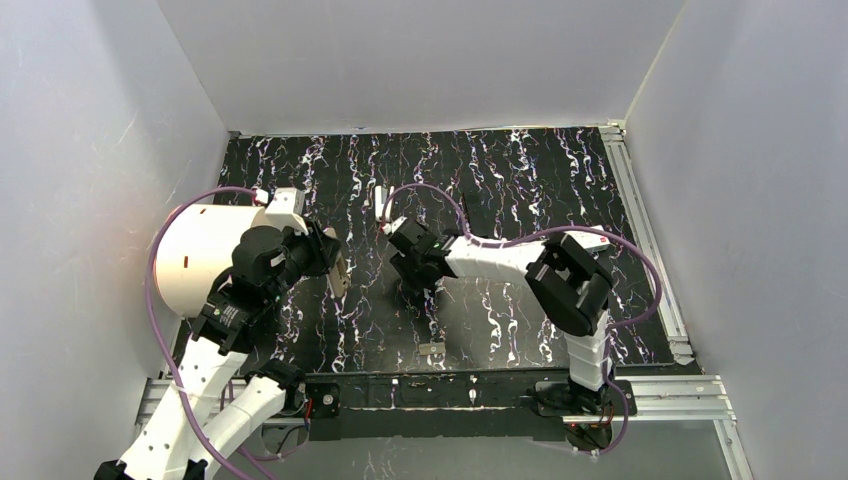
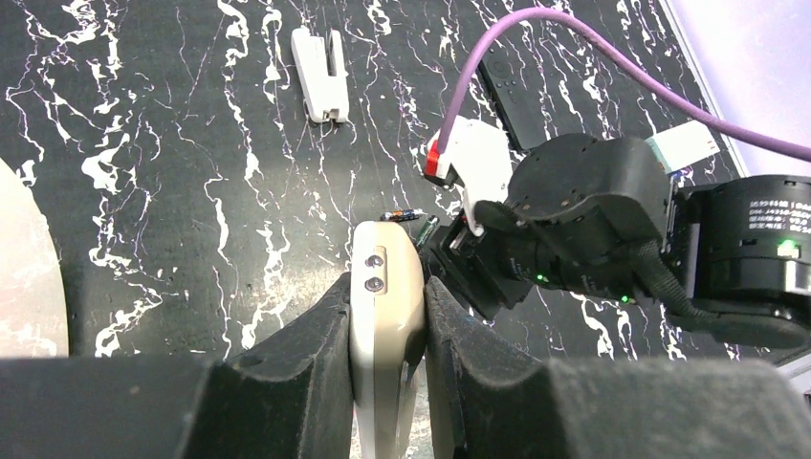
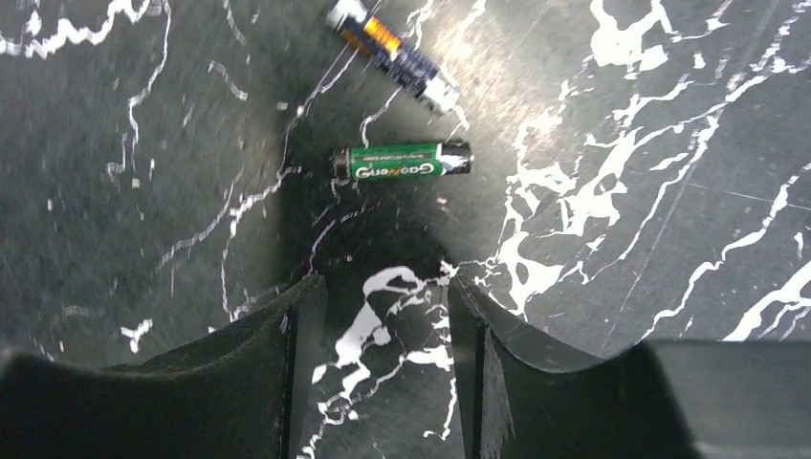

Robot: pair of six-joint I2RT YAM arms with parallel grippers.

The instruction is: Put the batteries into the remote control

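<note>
Left end effector (image 2: 387, 284) clamps the remote control (image 2: 383, 325) steady; right end effector (image 3: 384, 282) hovers, spread apart, to grasp the green battery (image 3: 402, 161).

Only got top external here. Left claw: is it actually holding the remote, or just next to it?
Observer: Holding it. The left wrist view shows the left claw clamped on the beige remote, one finger on each side.
Operator: Right claw got a battery?
Observer: No. The right claw is open and empty. The green battery lies on the table just ahead of its fingertips.
Operator: Any other cells?
Observer: One. A dark battery with an orange band lies beyond the green one, apart from it.
</note>
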